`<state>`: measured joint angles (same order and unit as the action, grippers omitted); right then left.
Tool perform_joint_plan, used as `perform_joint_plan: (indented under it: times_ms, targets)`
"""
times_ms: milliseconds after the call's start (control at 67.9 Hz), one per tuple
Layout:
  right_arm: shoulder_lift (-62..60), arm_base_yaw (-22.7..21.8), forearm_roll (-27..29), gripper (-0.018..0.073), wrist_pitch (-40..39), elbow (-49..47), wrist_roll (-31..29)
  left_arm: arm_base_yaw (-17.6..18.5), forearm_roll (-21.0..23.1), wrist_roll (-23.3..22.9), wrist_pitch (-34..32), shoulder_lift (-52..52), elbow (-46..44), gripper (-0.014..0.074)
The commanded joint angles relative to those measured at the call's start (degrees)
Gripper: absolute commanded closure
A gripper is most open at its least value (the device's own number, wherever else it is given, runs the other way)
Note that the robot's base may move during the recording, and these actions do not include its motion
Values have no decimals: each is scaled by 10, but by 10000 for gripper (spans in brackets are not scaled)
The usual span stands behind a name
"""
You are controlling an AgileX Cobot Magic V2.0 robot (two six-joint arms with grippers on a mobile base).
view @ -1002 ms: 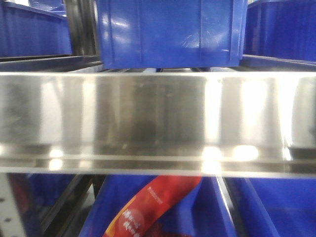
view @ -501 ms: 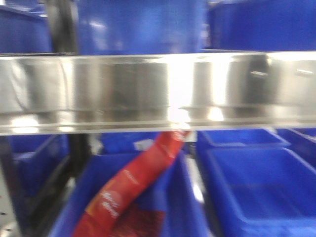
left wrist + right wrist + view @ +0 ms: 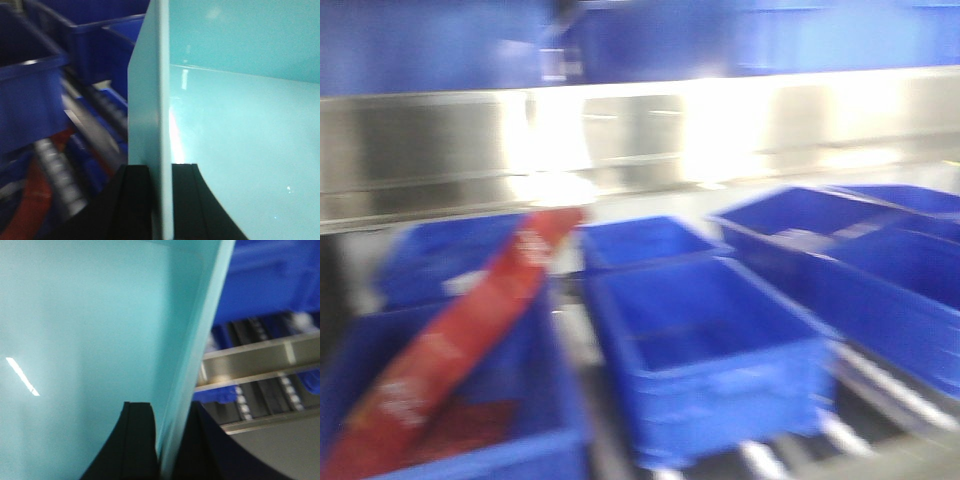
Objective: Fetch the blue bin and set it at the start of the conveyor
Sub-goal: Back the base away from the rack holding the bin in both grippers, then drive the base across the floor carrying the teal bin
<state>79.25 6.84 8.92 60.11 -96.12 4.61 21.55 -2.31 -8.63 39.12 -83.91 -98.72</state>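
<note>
Between the left gripper's [image 3: 161, 175] black fingers, one wall of the blue bin [image 3: 240, 140] is getting pinched. The right gripper [image 3: 167, 440] is clamping another wall the same way, one finger inside the tub and one outside, so both grippers are holding the bin. Just past the left gripper's outer side, dark blue bins [image 3: 35, 100] are sitting by a roller track [image 3: 60, 175]. Front view's blurring badly, but a red packet [image 3: 450, 350] is lying in one of those bins.
</note>
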Motion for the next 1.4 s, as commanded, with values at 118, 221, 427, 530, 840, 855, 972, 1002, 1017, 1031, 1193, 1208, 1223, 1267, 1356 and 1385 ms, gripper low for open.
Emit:
perform_joint_plan:
  times_ms: [118, 221, 427, 530, 840, 855, 972, 1002, 1017, 1031, 1193, 1208, 1223, 1267, 1356, 1385]
  targets:
    - [-5, -4, -9, 712, -10, -4, -17, -1, 16, -5, -47, 8, -7, 708]
    - [-5, -4, -9, 712, -10, -4, -17, -1, 16, -5, -47, 8, -7, 708]
    - [-5, -4, -9, 712, -10, -4, -17, -1, 16, -5, -47, 8, -7, 708]
    - [-5, -4, -9, 712, -10, -4, -17, -1, 16, -5, -47, 8, -7, 708]
    - [-5, -4, -9, 712, -10, -4, -17, -1, 16, -5, -47, 8, -7, 708]
    - [-5, -4, -9, 712, -10, -4, -17, -1, 16, -5, -47, 8, -7, 708]
    - [-5, -4, -9, 712, -10, -4, -17, -1, 16, -5, -47, 8, -7, 708]
    - [-5, -4, -9, 712, -10, -4, -17, -1, 16, -5, -47, 8, -7, 708]
    - [-5, -4, -9, 712, -10, -4, -17, -1, 16, -5, -47, 8, -7, 708]
    - [-5, -4, -9, 712, -10, -4, -17, -1, 16, -5, -47, 8, -7, 708]
    - [-5, -4, -9, 712, -10, -4, -17, -1, 16, -5, -47, 8, -7, 708]
    - [-5, -4, -9, 712, -10, -4, -17, -1, 16, -5, -47, 8, -7, 708]
    - [-5, -4, -9, 712, -10, -4, -17, -1, 16, -5, -47, 8, -7, 708]
    - [-5, -4, -9, 712, -10, -4, -17, -1, 16, -5, -47, 8, -7, 708]
    - [-5, -4, -9, 712, -10, -4, -17, -1, 16, -5, -47, 8, -7, 708]
    - [-5, -4, -9, 712, -10, -4, -17, -1, 16, -5, -47, 8, -7, 708]
